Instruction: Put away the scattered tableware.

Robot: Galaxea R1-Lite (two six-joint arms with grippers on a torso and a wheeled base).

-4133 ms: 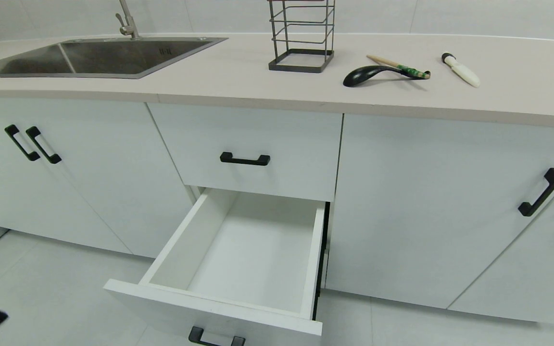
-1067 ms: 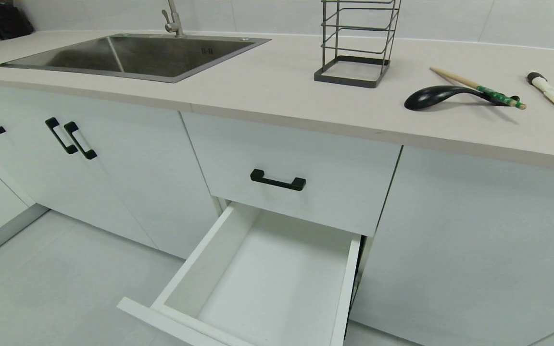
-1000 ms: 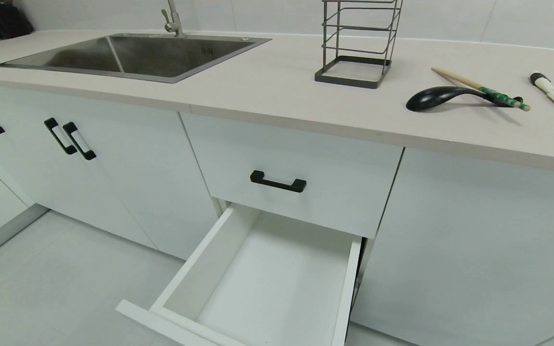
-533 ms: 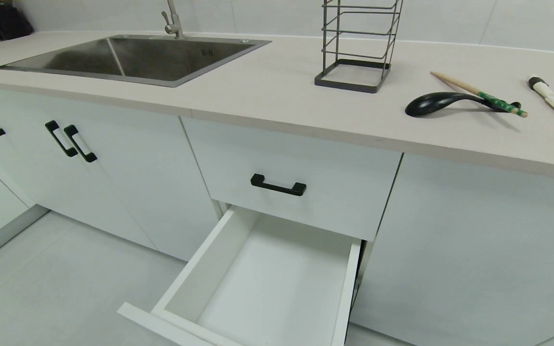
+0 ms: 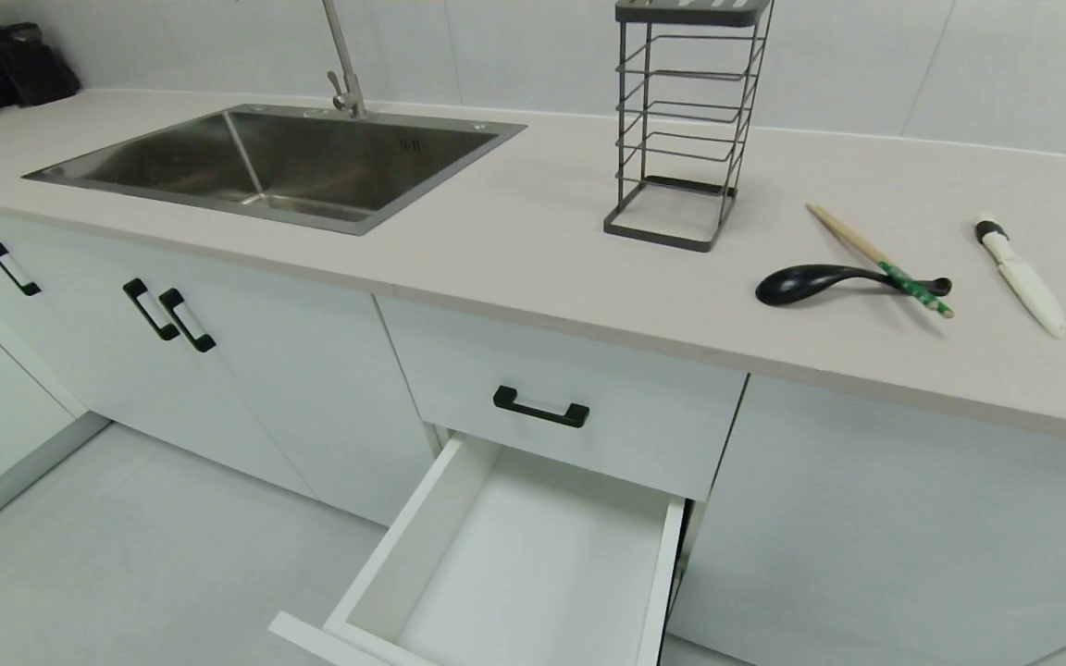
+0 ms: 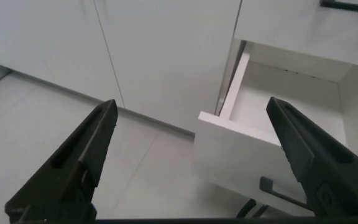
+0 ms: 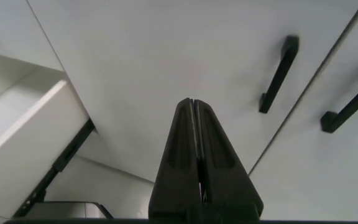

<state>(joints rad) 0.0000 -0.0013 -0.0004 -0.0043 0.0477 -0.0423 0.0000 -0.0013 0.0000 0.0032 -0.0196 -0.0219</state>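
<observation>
Sink (image 5: 292,157) at far left of the surface (image 5: 542,240), nothing in it. My left hand (image 6: 191,107) hangs low in front of the cabinets, fingers spread wide and holding nothing, with the corner of the pulled-out drawer (image 6: 241,134) just ahead of it. The drawer has nothing in it. On the surface, the wire rack (image 5: 681,120) stands upright right of the sink. Further right lies the scattered tableware: the black spoon (image 5: 801,282) with the chopstick (image 5: 866,250) crossing over its handle end, touching, then the white-handled utensil (image 5: 1019,277) lying apart from both. My right hand (image 7: 193,109) is clenched tight on nothing, low in front of the cabinet door right of the drawer. Change: over the last seconds the whole head view has shifted, so the camera moved, not the things. It now looks down on the surface from higher. Spoon, chopstick and utensil keep the same layout beside the rack, and the drawer stays out. My read: nothing is put away yet, I'm just repositioning for a first pick. The right hand is probably nearer the tableware and must release before grabbing.
</observation>
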